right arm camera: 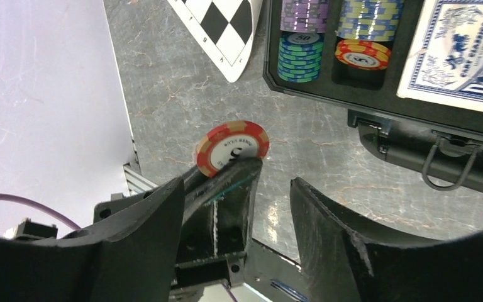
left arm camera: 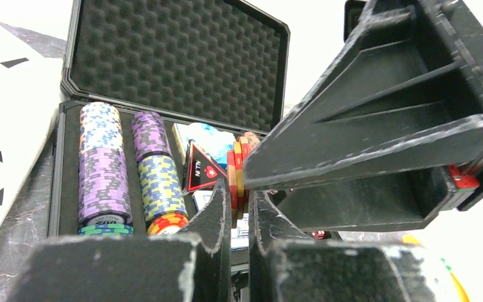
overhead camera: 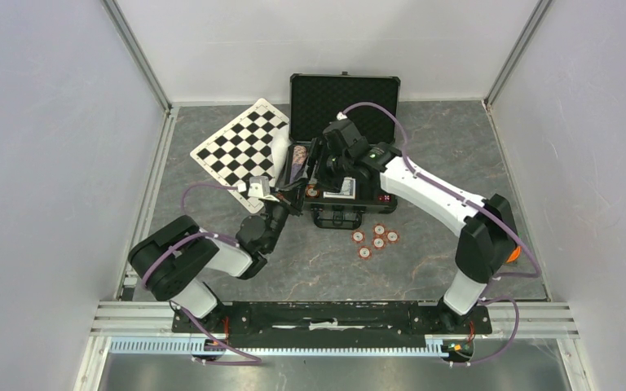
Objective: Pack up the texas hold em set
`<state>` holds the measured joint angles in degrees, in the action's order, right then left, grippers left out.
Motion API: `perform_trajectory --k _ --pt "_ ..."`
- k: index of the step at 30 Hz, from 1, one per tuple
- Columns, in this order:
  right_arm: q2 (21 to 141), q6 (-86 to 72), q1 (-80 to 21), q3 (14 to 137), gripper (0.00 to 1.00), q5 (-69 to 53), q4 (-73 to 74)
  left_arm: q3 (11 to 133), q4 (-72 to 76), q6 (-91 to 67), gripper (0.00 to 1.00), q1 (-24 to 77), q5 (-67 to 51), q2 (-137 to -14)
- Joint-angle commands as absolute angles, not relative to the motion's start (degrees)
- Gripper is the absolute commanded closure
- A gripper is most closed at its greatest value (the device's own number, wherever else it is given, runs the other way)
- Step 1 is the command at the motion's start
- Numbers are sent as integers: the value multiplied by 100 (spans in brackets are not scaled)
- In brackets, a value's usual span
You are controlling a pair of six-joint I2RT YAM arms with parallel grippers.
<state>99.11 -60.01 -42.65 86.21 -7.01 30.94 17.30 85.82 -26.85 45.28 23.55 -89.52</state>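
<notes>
The black case (overhead camera: 344, 104) of the texas hold em set stands open at the back, foam lid upright. Its tray holds rows of poker chips (left arm camera: 104, 170), an "all in" button (left arm camera: 202, 168) and a blue card deck (right arm camera: 459, 50). My left gripper (left arm camera: 240, 201) is shut on a few red poker chips (left arm camera: 238, 170), held on edge in front of the case. The same red chips (right arm camera: 233, 148) show in the right wrist view, above the left fingers. My right gripper (right arm camera: 236, 189) is open, straddling those fingers without touching the chips. Several loose red chips (overhead camera: 375, 236) lie on the table before the case.
A black-and-white checkered board (overhead camera: 240, 151) lies left of the case, one corner close to the left gripper. An orange object (overhead camera: 512, 254) sits behind the right arm's elbow. The case handle (right arm camera: 446, 167) points toward the arms. White walls enclose the table on three sides.
</notes>
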Motion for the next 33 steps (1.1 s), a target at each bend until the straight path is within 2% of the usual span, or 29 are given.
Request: perform_trajectory --k 1,3,7,12,14,18,20,25,27,33 --pt "9405 -5802 -4039 8451 26 -494 3058 1613 8904 -2346 98 4389 2033 -8911" --pt "9237 -5645 -3938 8285 19 -410 3059 1477 8903 -2521 98 4239 1749 -8894" --pt "8867 -4958 -3562 7911 16 -302 3010 1288 8581 -2798 98 3936 978 -8636" --pt "8080 -3057 -3082 6598 14 -1839 1079 1534 7047 -2834 98 3547 -298 -7925" --pt "7950 -2368 -3076 6478 14 -2159 950 1879 5974 -2755 98 3407 -677 -7582" --pt "7657 -1402 -3076 6459 17 -1370 1624 2958 2980 -2429 98 3254 -1092 -7014" --pt "7315 -1232 -3067 6250 17 -966 1748 3474 1942 -1993 98 3253 -1135 -7027" --pt "6206 -1237 -3051 5433 16 -114 1781 4484 392 -1190 98 3252 -857 -7469" --pt "5770 -1285 -3042 5054 16 141 1806 4874 45 -608 98 3254 -1463 -7668" --pt "4790 -1373 -3037 4245 16 229 1923 5877 -1299 817 98 3252 -1624 -8168"
